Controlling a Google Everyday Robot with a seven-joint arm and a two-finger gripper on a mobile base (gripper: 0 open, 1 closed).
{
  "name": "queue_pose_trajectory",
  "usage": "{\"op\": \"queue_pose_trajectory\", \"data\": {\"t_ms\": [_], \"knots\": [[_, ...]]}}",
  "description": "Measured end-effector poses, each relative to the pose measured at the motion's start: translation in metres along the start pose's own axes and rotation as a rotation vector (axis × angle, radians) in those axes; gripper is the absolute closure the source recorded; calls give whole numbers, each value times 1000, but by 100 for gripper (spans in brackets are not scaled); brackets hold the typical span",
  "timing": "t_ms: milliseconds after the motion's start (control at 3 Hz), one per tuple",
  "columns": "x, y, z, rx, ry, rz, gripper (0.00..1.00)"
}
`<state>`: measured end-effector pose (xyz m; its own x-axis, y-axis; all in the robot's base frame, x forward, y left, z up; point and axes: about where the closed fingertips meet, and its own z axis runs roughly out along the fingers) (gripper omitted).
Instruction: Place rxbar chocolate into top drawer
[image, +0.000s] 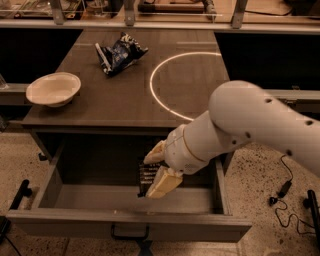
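Observation:
The top drawer (125, 222) is pulled open below the table, its dark pull handle (130, 233) at the front centre. My gripper (157, 169) hangs inside the open drawer, right of its middle. Its pale fingers (162, 183) are shut on the rxbar chocolate (147, 175), a black bar with pale lettering held upright above the drawer floor. The arm's white body covers the drawer's right part.
A blue-and-white chip bag (118, 53) lies at the back of the tabletop (125, 100). A pale bowl (53, 89) sits at the table's left edge. A white circle (165, 75) is marked on the top. A cable (282, 187) lies on the floor at right.

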<state>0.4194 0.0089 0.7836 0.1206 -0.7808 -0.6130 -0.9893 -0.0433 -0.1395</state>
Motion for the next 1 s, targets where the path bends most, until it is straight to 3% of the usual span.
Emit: {"op": "queue_pose_trajectory", "data": {"t_ms": [667, 1000], "knots": [[22, -18, 52, 4, 44, 65, 100], [38, -20, 72, -3, 29, 107, 100]]}}
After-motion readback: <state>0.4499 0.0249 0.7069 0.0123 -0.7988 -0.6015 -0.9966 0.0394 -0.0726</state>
